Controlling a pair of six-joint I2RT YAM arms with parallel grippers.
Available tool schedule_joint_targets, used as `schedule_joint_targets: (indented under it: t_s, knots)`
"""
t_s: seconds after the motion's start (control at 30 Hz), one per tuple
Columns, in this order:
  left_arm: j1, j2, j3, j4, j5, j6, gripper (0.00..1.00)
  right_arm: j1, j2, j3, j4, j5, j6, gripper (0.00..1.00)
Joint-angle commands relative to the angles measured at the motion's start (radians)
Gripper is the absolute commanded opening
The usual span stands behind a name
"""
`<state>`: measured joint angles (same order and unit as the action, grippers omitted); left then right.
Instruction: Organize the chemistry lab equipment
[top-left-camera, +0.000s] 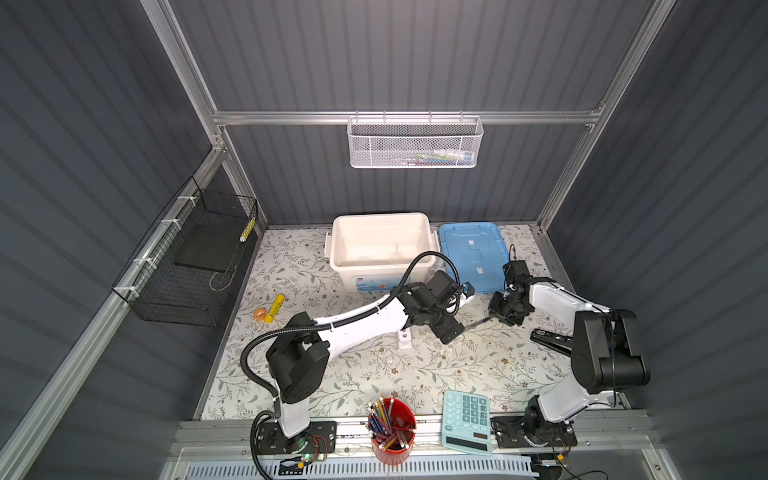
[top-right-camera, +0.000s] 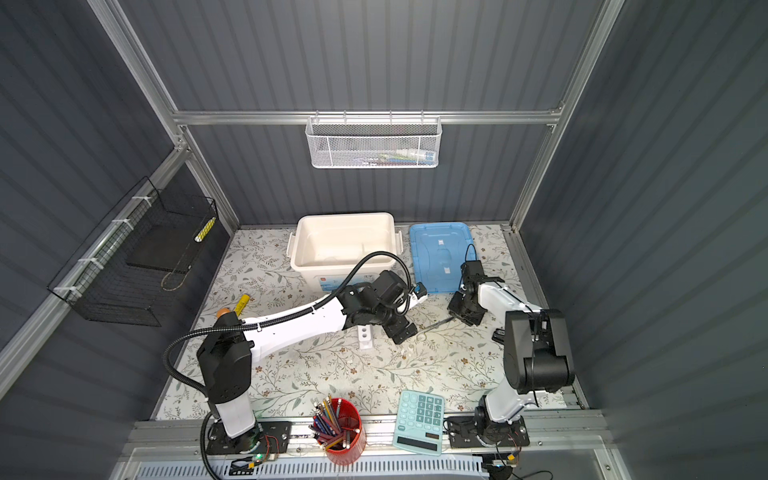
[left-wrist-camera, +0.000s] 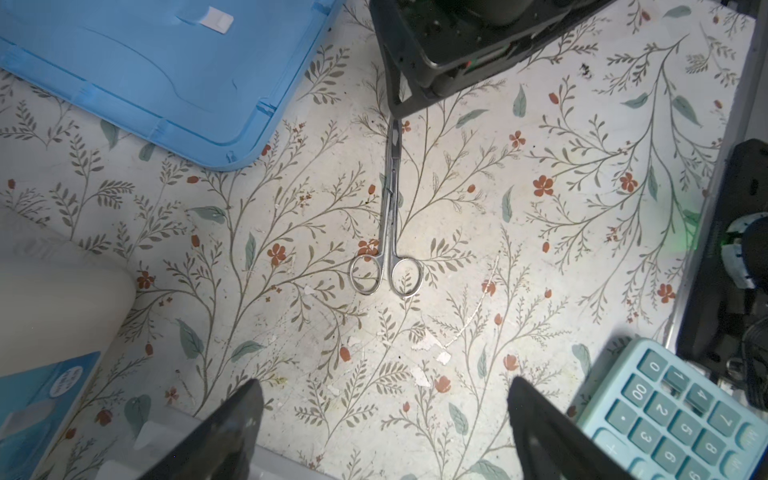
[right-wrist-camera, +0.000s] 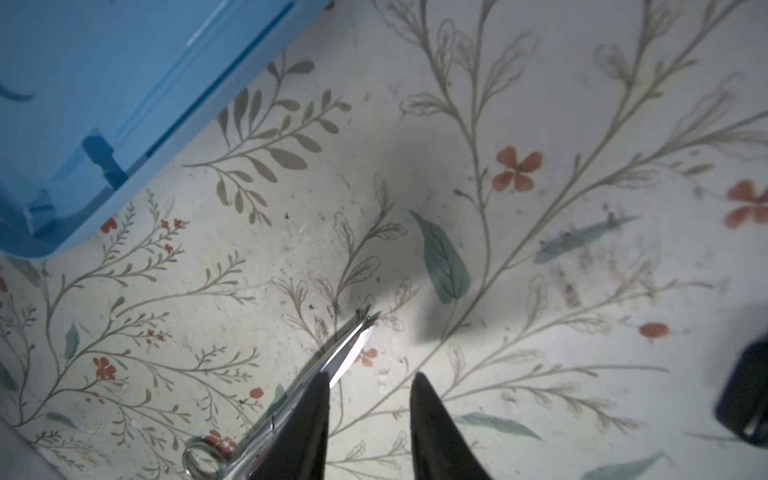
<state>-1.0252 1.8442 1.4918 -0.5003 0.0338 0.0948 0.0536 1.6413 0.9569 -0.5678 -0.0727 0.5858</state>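
Tabletop (top-left-camera: 374, 374) in floral cover carries everything. White bin (top-left-camera: 338, 237) stands open at the back with its blue lid (top-left-camera: 469, 253) flat beside it, probably so the equipment can go in. Left end effector (left-wrist-camera: 384, 382) hangs wide apart and empty, seemingly lined up for a pick. Right end effector (right-wrist-camera: 372, 376) is narrow with nothing between its tips. One finger (right-wrist-camera: 307, 415) covers part of a blade, and I cannot tell whether it presses. White rack (top-left-camera: 404, 338) stands by the left arm. Thin scissors-like tool (left-wrist-camera: 390, 208) lies flat and closed between both end effectors, near the lid's corner.
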Motion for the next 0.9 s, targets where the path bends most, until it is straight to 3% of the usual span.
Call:
schedule_joint_targets:
  t_s: [0.0,0.43,0.87]
  knots:
    - [-0.006,0.035,0.053,-0.057,-0.047,0.032,0.92,-0.001,0.023,0.031,0.006,-0.006,0.022,0.36]
    - [0.003,0.068,0.094,-0.067,-0.085,0.075,0.94,0.003,0.079,0.06,-0.016,0.01,0.03,0.37]
    - [0.074,0.011,0.026,-0.011,-0.022,0.055,0.94,0.039,0.118,0.081,-0.053,0.073,0.053,0.31]
